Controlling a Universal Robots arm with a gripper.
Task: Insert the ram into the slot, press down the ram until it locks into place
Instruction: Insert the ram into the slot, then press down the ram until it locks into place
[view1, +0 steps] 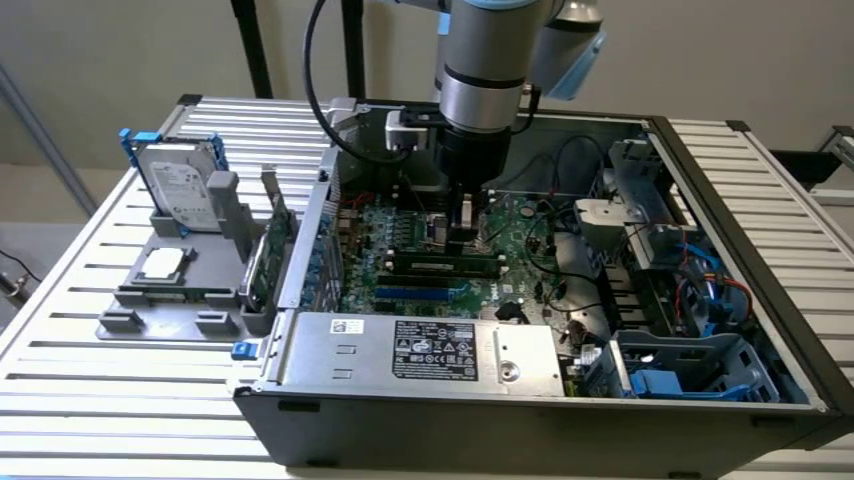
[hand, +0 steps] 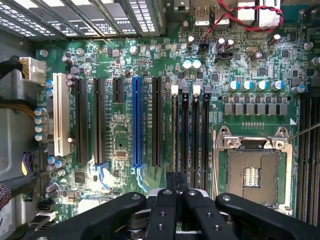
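Looking down from the wrist, the gripper (hand: 176, 192) has its two black fingers (hand: 162, 212) pressed together. A dark tip juts out ahead of them, and nothing is pinched there.

In the exterior view the arm reaches into the open computer case (view1: 534, 420), with the gripper (view1: 467, 232) low over the board and its tips hard to make out. One ram (view1: 441, 267) stands on edge along the board, just toward the camera from the gripper. Its latches are too small to judge.

Four narrow black memory sockets lie side by side. The slot (hand: 176, 130) nearest the fingers has a white end latch, and its near end is hidden under the gripper. Beside them are one blue slot (hand: 136, 122) and one processor socket (hand: 255, 172), which is partly cut off by the fingers.
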